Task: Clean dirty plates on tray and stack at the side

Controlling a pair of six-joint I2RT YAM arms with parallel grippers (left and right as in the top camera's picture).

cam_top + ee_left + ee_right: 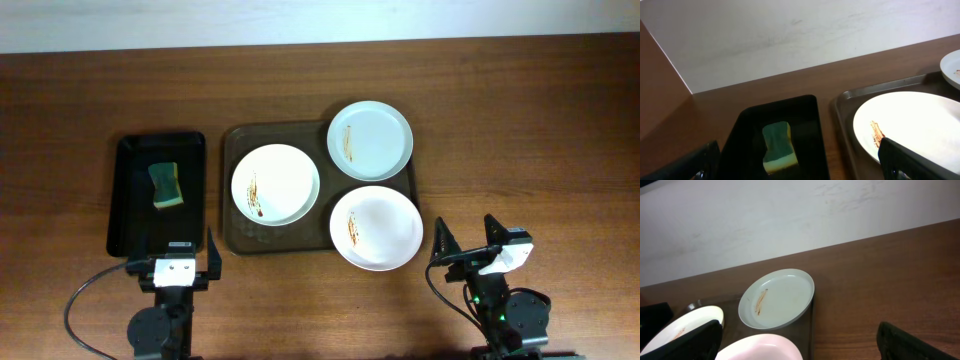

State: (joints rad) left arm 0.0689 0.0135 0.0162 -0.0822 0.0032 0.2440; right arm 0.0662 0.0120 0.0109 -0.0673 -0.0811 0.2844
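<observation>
While nothing is being gripped yet, three dirty plates are being carried by the brown tray.

Both the left gripper and the right gripper are being held low at the near edge of the table, fingers wide apart and empty, likely so the way to the things is being left free. One plate is being carried on the tray's left side and two on its right, both poking over the rim. Thin brown streaks are being shown on all three, so no cleaning is being counted as done. A green and yellow sponge is being held alone by the black tray, just beside the brown tray and near the left gripper, likely for an easy first pick. No stack is being built at the side yet.
</observation>
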